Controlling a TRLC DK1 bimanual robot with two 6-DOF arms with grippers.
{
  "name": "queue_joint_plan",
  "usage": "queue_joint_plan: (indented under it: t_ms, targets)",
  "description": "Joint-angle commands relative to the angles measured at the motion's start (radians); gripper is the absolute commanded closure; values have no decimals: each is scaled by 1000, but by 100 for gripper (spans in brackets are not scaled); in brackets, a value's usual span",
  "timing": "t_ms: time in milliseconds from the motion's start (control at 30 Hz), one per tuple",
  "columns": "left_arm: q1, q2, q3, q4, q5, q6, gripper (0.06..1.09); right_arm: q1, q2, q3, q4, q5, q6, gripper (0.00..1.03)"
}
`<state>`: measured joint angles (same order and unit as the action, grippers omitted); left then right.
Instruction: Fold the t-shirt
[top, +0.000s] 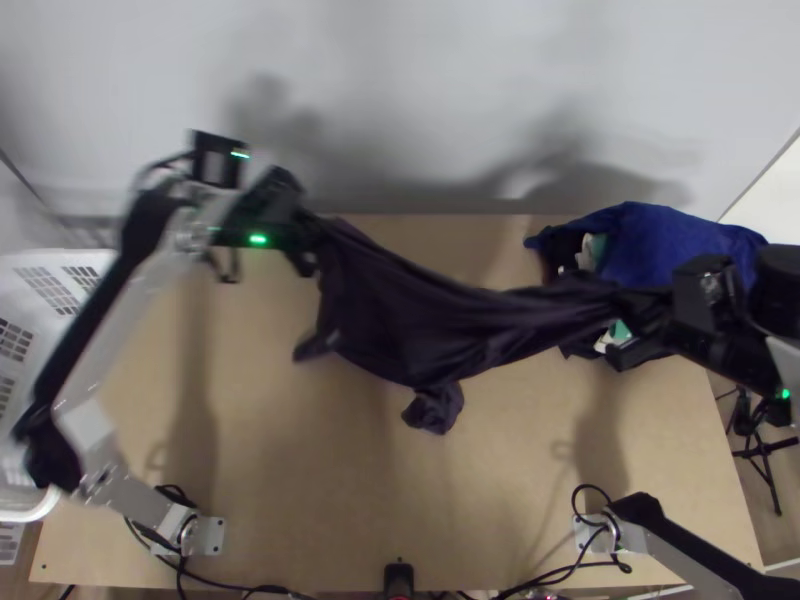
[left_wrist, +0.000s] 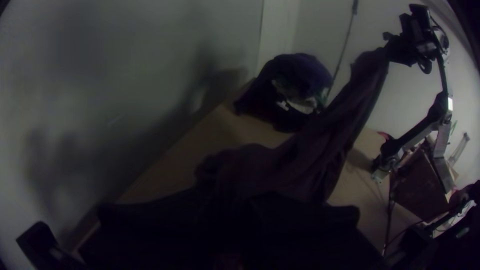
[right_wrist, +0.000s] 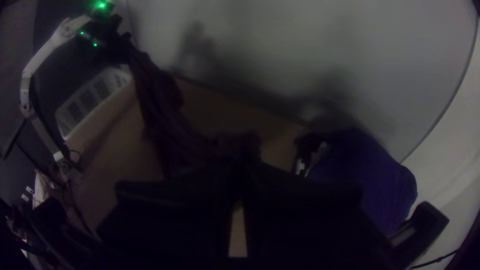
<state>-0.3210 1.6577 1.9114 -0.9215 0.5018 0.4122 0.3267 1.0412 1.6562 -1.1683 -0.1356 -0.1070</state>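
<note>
While left gripper (top: 308, 240) and right gripper (top: 638, 308) each clench an end of the dark t-shirt (top: 420, 315), slung creased between them over the table (top: 300, 480), folding looks unstarted, with laying flat and every fold left to do.

Left tool (top: 312, 232) raised, closed; right tool (top: 630, 303) likewise, well apart.
</note>
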Motion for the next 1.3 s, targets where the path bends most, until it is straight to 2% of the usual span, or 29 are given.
queue_joint_plan:
  t_ms: [0, 133, 300, 433, 633, 800, 967, 1100, 1267]
  targets:
    - [103, -262, -45, -97, 11, 2, 88, -11, -17, 45, 12, -1, 36, 96]
    - [165, -417, -196, -125, 11, 48, 88, -2, -49, 43, 6, -15, 36, 96]
    - [154, -578, -273, -148, 11, 53, 88, 17, -124, 5, -39, -147, 53, 96]
    - [138, -659, -207, -174, 12, 17, 88, 20, -156, 97, -108, -245, 72, 96]
    - [172, -704, -130, -185, 11, -13, 88, 29, -191, 188, -151, -246, 66, 96]
    - [166, -671, -345, -37, 6, -9, 88, 29, -234, -79, -22, -242, 53, 96]
    - [119, -496, -520, 110, -9, 48, 88, -2, -210, -289, 162, -229, 36, 96]
    - [92, -265, -538, 174, -14, 103, 88, -52, -148, -414, 312, -225, 43, 96]
    - [53, 13, -492, 251, -34, 103, 88, -54, -38, -579, 472, -202, 44, 96]
